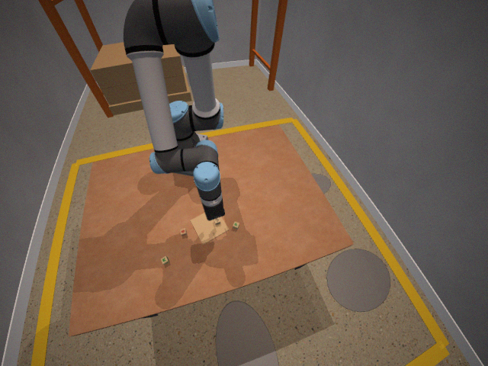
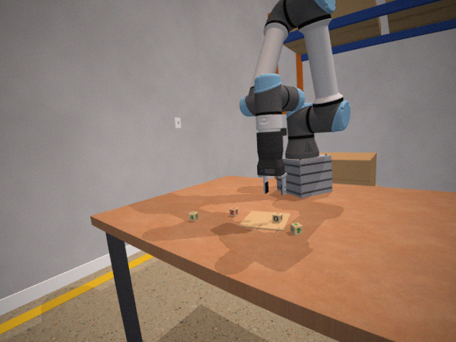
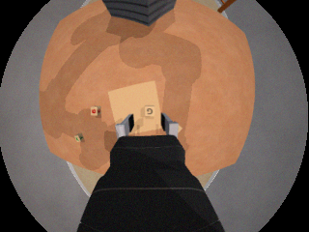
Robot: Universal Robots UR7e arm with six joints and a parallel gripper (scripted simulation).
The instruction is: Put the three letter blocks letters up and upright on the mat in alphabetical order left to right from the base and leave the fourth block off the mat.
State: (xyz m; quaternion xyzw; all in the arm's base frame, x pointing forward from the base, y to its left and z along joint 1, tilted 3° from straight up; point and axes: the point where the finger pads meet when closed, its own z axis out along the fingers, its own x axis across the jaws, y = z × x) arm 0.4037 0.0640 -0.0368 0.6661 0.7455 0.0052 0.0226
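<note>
My gripper (image 2: pixel 274 192) (image 3: pixel 147 119) is open and empty, high above the mat (image 1: pixel 201 232) (image 2: pixel 254 219) (image 3: pixel 129 101). A block with a dark letter on top, seemingly a G, (image 1: pixel 216 222) (image 2: pixel 277 217) (image 3: pixel 150 111) lies flat on the mat's right part in the top view. A block with a red mark on top (image 1: pixel 183 232) (image 2: pixel 233 211) (image 3: pixel 95 111) lies off the mat, left of it. A green-marked block (image 1: pixel 165 260) (image 2: pixel 193 216) (image 3: pixel 79 138) lies farther left. Another green-marked block (image 1: pixel 235 225) (image 2: pixel 296 228) lies just off the mat's right side, mostly hidden by a finger in the wrist view. Other top letters are too small to read.
All stand on the brown table (image 1: pixel 275 197) (image 2: pixel 368 250) (image 3: pixel 222 92). The arm's grey pedestal (image 2: pixel 313 177) (image 3: pixel 145 10) stands at the back. The arm's shadows cross the mat's surroundings. The table's front edge is well beyond the blocks.
</note>
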